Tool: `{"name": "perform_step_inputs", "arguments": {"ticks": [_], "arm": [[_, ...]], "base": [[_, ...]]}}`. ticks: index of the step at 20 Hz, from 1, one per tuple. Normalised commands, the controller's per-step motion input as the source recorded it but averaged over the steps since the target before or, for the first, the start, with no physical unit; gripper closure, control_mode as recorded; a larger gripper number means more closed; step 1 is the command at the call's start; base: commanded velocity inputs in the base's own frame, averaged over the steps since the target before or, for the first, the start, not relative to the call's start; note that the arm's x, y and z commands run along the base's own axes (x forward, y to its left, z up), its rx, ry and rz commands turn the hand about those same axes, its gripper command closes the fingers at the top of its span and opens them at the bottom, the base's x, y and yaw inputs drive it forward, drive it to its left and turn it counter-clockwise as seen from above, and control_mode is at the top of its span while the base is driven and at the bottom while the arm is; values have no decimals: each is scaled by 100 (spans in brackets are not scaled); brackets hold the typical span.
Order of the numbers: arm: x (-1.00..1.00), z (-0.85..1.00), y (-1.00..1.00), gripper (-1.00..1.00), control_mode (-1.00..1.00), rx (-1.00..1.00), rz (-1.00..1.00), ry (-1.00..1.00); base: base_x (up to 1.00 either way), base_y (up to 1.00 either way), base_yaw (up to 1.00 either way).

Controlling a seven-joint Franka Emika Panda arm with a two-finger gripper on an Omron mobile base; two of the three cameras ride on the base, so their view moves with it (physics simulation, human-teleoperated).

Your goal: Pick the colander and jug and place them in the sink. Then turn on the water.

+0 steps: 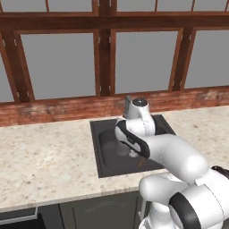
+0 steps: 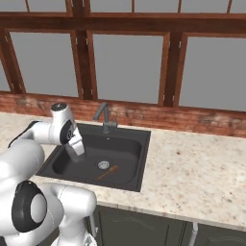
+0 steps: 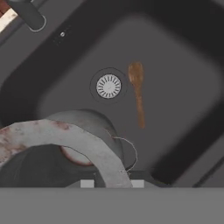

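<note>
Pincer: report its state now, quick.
Pincer: closed on the rim of the jug, held over the sink.

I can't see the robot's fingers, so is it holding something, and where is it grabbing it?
It looks like the gripper holds the jug by its flared rim, over the sink. The exact grip spot is hidden.
</note>
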Motion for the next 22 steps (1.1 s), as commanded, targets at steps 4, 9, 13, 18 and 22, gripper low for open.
{"name": "perform_step_inputs", "arguments": {"ticks": [4, 9, 13, 18, 22], "arm": [[0, -12, 18, 100, -100, 1, 0, -17], [2, -16, 16, 100, -100, 0, 0, -9], [14, -10, 2, 100, -100, 3, 0, 0], [25, 0, 0, 100, -100, 1, 0, 4], [17, 0, 4, 100, -100, 0, 0, 0]], "base": [[0, 0, 0], [0, 0, 0], [0, 0, 0], [0, 0, 0], [0, 0, 0]]}}
